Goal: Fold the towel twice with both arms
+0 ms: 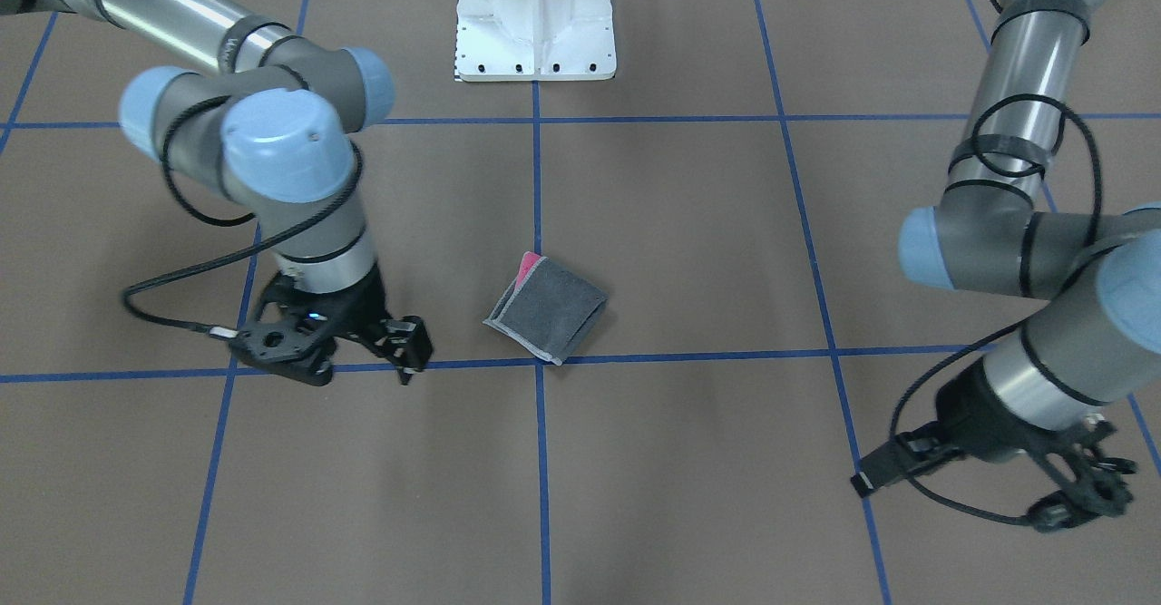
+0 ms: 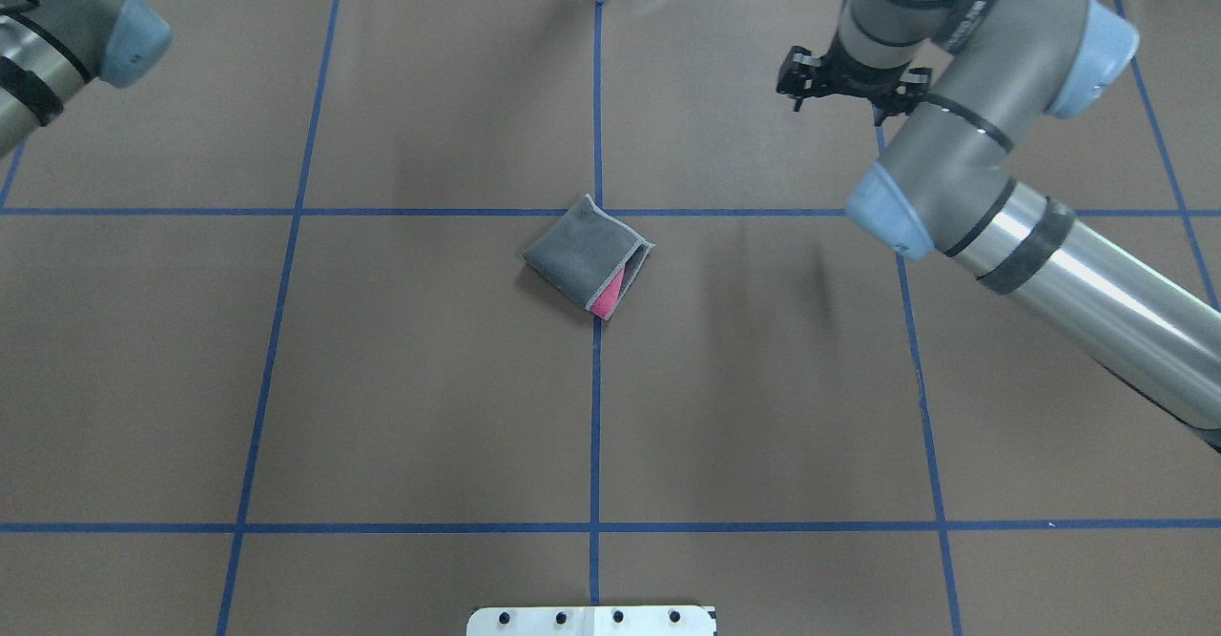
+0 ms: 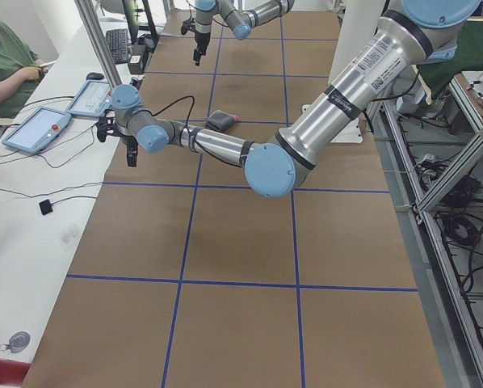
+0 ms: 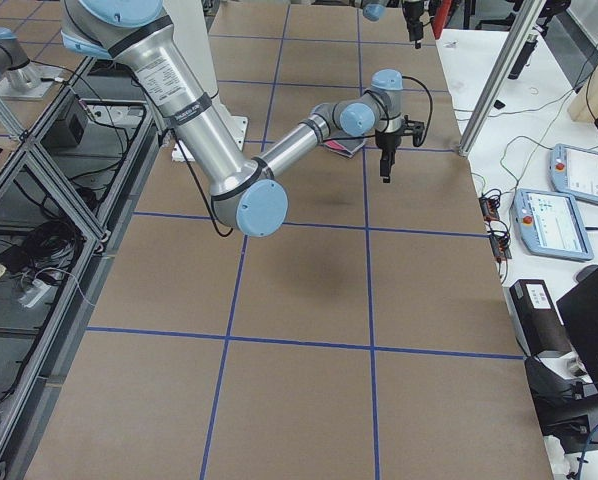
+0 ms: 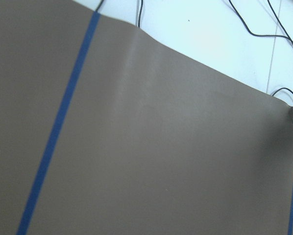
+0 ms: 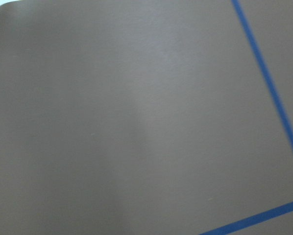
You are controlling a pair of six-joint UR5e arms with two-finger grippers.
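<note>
Towel (image 2: 584,253) looks folded twice already: small grey packet, pink peeking at one edge. It lies btwn the grippers, nearer right gripper (image 1: 406,346), well apart from left gripper (image 1: 1084,496). Neither holds anything; spread or clenched, we can't tell. Little left, we reckon.

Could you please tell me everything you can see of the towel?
The towel is a small terry cloth, folded into a roughly square packet with its dark grey face outward. Light grey stitched edging runs along its borders, and a sliver of the pink face shows at one open side. It lies flat, askew to the grid, near the middle of the table, at a crossing of blue tape lines. Nothing but the table touches it.
</note>
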